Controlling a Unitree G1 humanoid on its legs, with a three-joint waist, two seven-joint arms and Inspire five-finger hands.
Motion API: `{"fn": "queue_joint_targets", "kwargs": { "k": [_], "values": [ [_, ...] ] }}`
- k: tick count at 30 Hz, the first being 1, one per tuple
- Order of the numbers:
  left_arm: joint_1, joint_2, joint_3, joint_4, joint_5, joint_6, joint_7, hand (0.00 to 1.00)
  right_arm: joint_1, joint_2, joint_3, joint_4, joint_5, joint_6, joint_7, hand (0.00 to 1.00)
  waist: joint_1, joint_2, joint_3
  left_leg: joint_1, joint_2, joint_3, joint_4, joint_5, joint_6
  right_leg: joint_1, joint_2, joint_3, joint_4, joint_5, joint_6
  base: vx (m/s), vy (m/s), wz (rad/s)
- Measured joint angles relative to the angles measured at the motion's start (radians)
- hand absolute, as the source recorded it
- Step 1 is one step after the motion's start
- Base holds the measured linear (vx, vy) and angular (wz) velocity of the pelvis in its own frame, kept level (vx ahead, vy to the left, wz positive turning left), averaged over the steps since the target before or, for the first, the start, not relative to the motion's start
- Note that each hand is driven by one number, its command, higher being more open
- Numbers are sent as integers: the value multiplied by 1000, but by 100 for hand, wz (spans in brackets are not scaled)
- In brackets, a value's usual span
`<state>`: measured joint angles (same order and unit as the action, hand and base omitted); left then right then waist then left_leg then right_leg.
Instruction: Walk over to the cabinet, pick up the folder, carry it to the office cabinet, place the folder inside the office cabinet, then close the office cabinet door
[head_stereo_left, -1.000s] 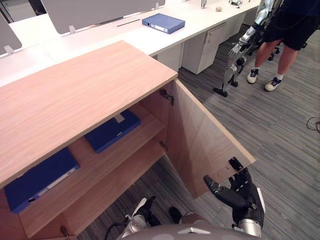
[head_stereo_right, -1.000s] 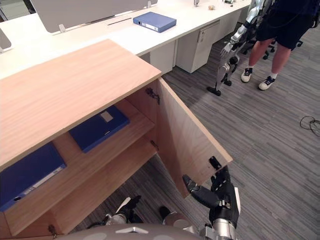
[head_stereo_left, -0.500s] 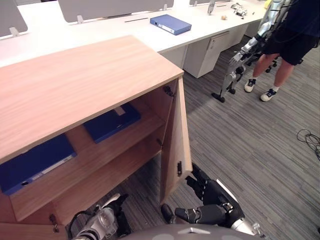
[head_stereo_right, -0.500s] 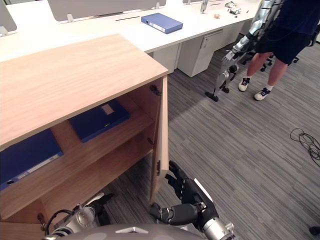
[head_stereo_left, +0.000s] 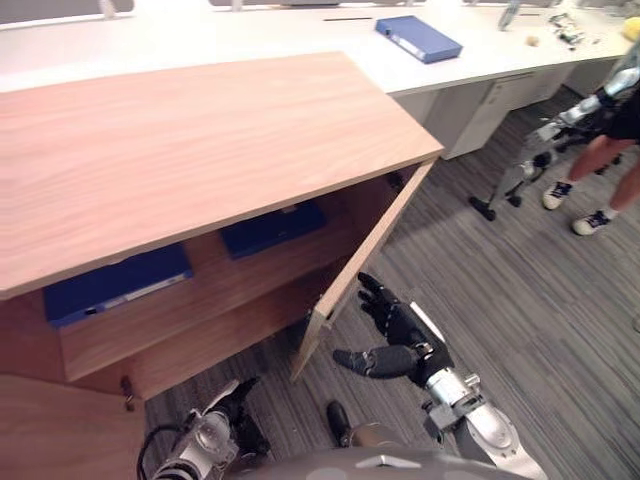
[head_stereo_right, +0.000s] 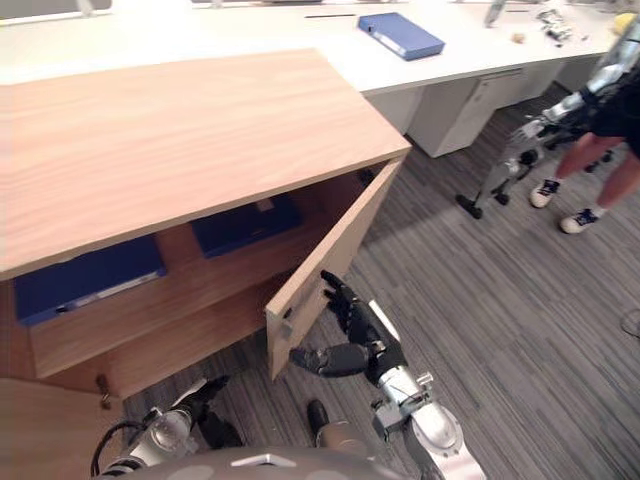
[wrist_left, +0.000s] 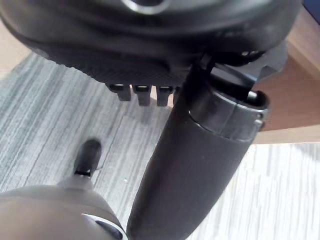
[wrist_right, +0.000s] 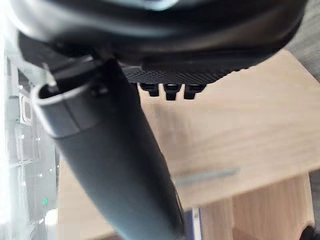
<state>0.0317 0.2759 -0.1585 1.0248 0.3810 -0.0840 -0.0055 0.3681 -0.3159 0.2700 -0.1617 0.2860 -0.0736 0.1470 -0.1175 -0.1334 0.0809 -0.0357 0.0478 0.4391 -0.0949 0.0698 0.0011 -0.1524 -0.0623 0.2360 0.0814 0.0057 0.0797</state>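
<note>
Grey office carpet (head_stereo_left: 520, 290) before a wooden cabinet (head_stereo_left: 200, 140), right hand (head_stereo_left: 395, 335), fingers straight, at its half-open door (head_stereo_left: 365, 260); blue folder (head_stereo_left: 270, 228) inside.

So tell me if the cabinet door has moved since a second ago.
Yes. Against the cabinet top, the door has swung inward, nearer to shut.

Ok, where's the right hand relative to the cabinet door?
In the left eye view the right hand is low, right of centre, open, at the outer face of the half-shut cabinet door, near its free edge.
</note>
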Motion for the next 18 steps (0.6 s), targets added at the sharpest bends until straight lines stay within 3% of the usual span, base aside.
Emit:
{"fn": "queue_joint_targets", "kwargs": {
  "k": [9, 18],
  "values": [
    [11, -30, 139, 0, -70, 9, 64, 100, -158, 8, -57, 160, -54, -8, -96, 100, 58, 73, 45, -76, -6, -161, 0, 32, 13, 13, -19, -164, -12, -21, 2, 26, 19, 52],
    [21, -46, 145, -1, -102, 6, 86, 100, -279, 3, -60, 283, -57, -14, -116, 100, 73, 84, 47, -71, -7, -211, 0, 35, 14, 53, -21, -214, -32, -33, 1, 23, 6, 19]
  ]
}}
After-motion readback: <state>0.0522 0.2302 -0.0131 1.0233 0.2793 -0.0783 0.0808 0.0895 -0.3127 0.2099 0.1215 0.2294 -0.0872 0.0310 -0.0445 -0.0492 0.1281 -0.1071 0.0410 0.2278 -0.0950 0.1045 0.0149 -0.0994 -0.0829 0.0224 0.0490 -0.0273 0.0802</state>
